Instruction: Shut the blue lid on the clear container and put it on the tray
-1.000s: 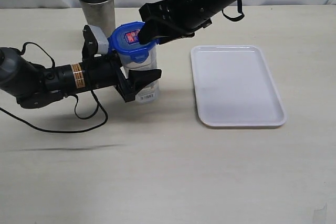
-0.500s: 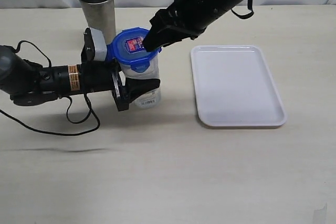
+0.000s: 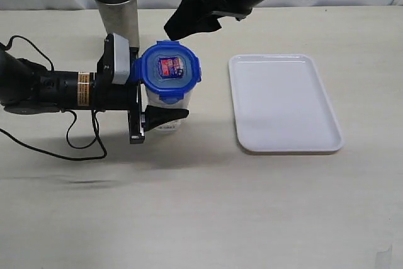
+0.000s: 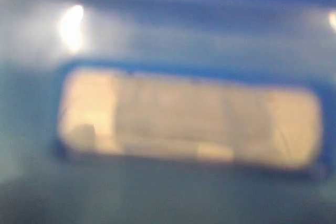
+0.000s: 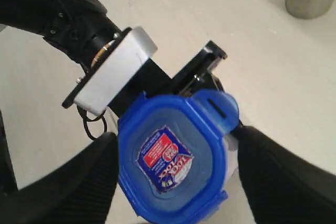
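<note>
Though blurry elsewhere, blue lid (image 5: 173, 167) sticker-up.

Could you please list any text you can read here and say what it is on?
"LOCK", probably, in white on the sticker on the blue lid; rest blurred.
Unreadable, too small: the label low on the clear container.
Unreadable, too small: the yellow band on the left arm.

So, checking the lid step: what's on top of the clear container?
The blue lid sits on the clear container, sticker facing up. It covers the mouth, so the inside cannot be seen.
</note>
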{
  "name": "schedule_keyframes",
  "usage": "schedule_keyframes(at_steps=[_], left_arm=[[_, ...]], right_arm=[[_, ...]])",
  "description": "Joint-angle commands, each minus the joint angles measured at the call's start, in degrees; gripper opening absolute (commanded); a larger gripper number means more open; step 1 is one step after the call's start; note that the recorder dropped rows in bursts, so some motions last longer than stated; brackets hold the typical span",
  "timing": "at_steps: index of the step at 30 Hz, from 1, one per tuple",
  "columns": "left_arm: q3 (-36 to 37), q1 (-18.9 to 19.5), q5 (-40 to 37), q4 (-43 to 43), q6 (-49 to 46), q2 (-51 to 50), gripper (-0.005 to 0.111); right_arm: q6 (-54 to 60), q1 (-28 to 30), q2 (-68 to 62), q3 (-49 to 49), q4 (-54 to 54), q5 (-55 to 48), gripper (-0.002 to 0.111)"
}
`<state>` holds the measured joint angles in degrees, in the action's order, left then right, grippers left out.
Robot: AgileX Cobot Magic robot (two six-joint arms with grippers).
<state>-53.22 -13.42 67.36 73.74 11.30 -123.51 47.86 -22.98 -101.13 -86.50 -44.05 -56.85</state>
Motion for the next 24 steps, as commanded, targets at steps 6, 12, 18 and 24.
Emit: schedule_keyframes(at_steps=[6, 12, 18, 24], left_arm=[[-0.3, 0.0, 2.6, 1.9, -14.8, 0.8, 0.000], [-0.3, 0.0, 2.6, 3.5, -20.3, 0.8, 0.000], [-0.3, 0.0, 2.6, 3.4, -20.3, 0.8, 0.000], [-0.3, 0.0, 2.6, 3.4, -20.3, 0.8, 0.000]], right_arm=[[13.9, -8.5, 3.1, -0.1, 12.3, -0.4, 0.060], [9.4, -11.2, 1.8, -0.1, 22.1, 1.3, 0.060], [9.5, -11.2, -0.7, -0.1, 21.3, 1.3, 0.058], [10.0, -11.2, -2.9, -0.1, 20.9, 2.3, 0.053]])
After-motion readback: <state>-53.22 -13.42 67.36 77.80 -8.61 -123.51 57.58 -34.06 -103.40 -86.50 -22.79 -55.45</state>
